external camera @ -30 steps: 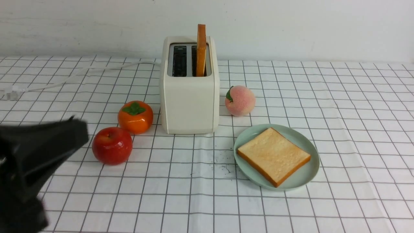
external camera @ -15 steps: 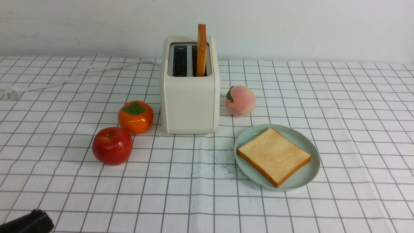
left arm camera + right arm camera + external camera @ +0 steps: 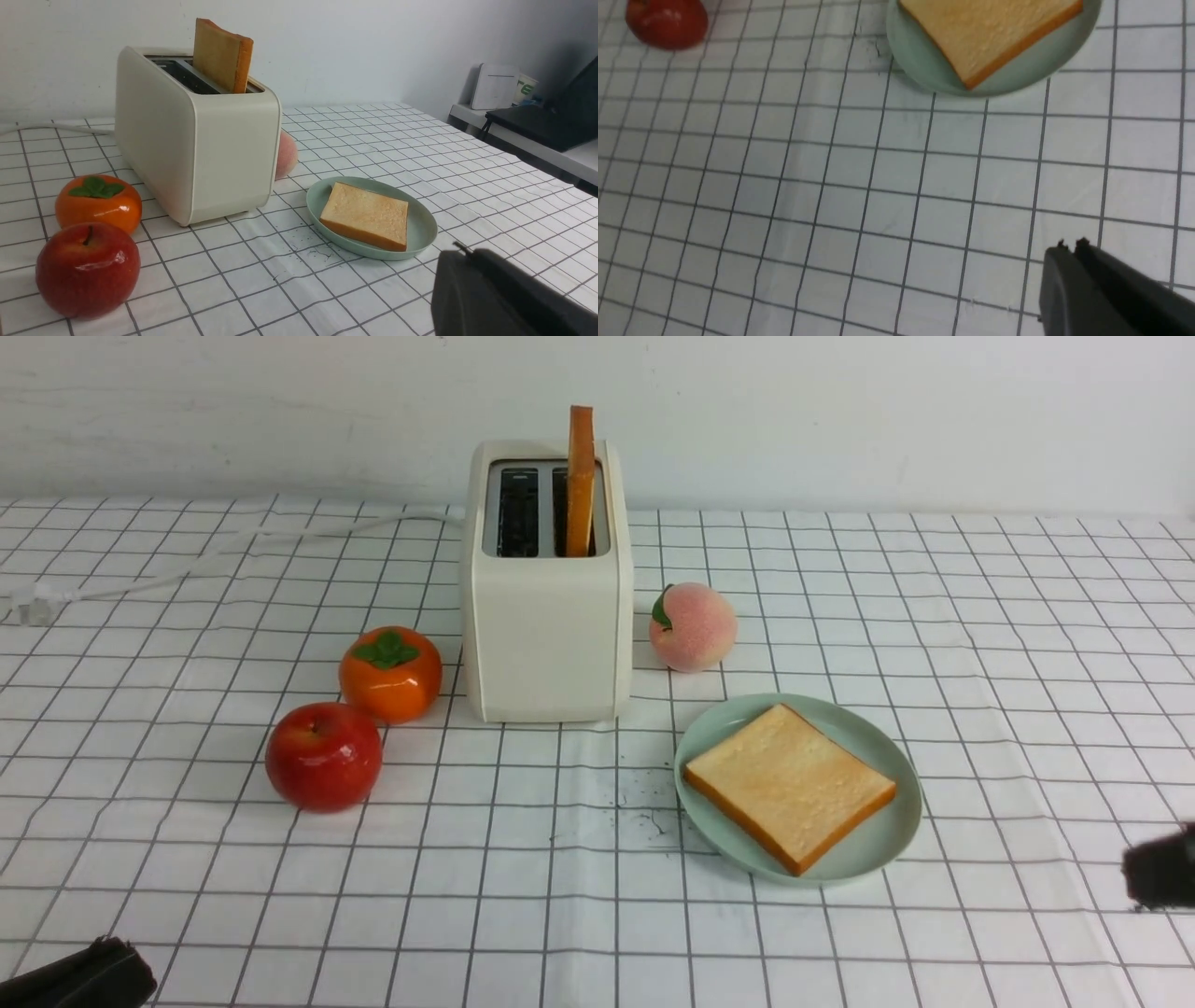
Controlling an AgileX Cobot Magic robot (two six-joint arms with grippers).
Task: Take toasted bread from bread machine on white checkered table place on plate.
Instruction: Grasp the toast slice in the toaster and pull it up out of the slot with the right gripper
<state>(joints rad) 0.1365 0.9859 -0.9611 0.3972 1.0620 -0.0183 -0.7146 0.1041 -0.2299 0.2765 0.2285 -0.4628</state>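
The cream-white bread machine (image 3: 548, 616) stands at the middle back of the white checkered table (image 3: 560, 877). One slice of toasted bread (image 3: 581, 476) stands upright in its right slot; the left slot is empty. A second slice (image 3: 789, 784) lies flat on the mint-green plate (image 3: 882, 845), in front and to the right of the machine. My left gripper (image 3: 93, 975) is low at the front left corner, shut and empty (image 3: 460, 249). My right gripper (image 3: 1158, 879) is at the right edge, right of the plate, shut and empty (image 3: 1070, 243).
A red apple (image 3: 324, 756) and an orange persimmon (image 3: 390, 672) sit left of the machine. A peach (image 3: 693, 627) sits to its right, behind the plate. The white cord (image 3: 233, 546) runs to the back left. Dark crumbs (image 3: 644, 812) lie left of the plate.
My left gripper has drawn back from beside the apple down to the front left corner. My right gripper has come into the front view at the right edge.
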